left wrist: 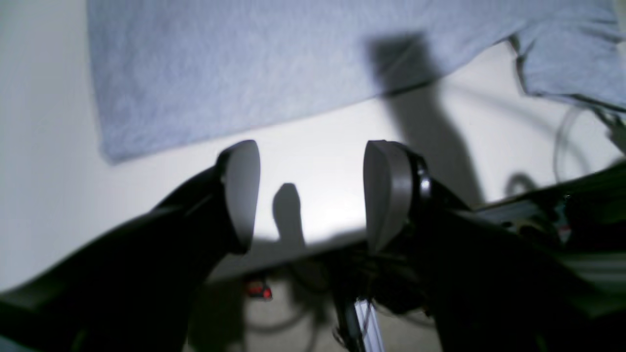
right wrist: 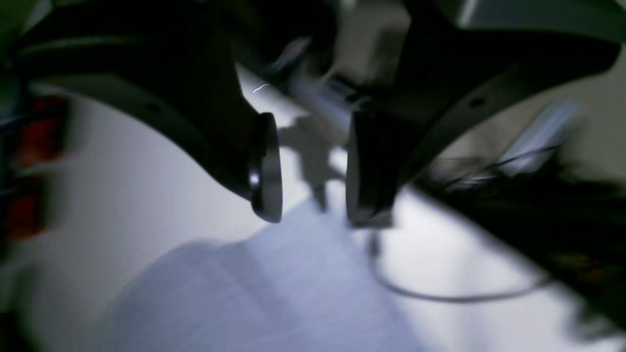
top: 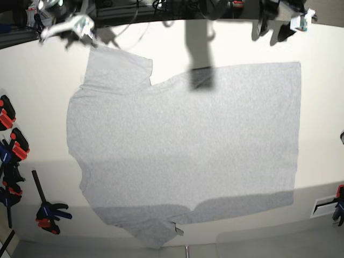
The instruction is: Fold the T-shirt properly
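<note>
The light grey T-shirt (top: 183, 145) lies spread flat on the white table (top: 322, 107), plain side up, with its sleeves at the left. My left gripper (top: 274, 28) is at the far right corner, just beyond the shirt's edge. In the left wrist view the left gripper (left wrist: 313, 195) is open and empty over bare table, with the shirt's hem (left wrist: 234, 73) ahead of it. My right gripper (top: 79, 27) is at the far left, by the upper sleeve. In the blurred right wrist view the right gripper (right wrist: 313, 188) is open and empty above the shirt's cloth (right wrist: 274, 293).
Red and black clamps (top: 11, 142) (top: 49, 215) line the table's left edge, and another clamp (top: 338, 201) is at the right edge. A thin cable (right wrist: 440, 296) lies on the table near the right gripper. An arm's shadow (top: 200, 59) falls on the shirt's far edge.
</note>
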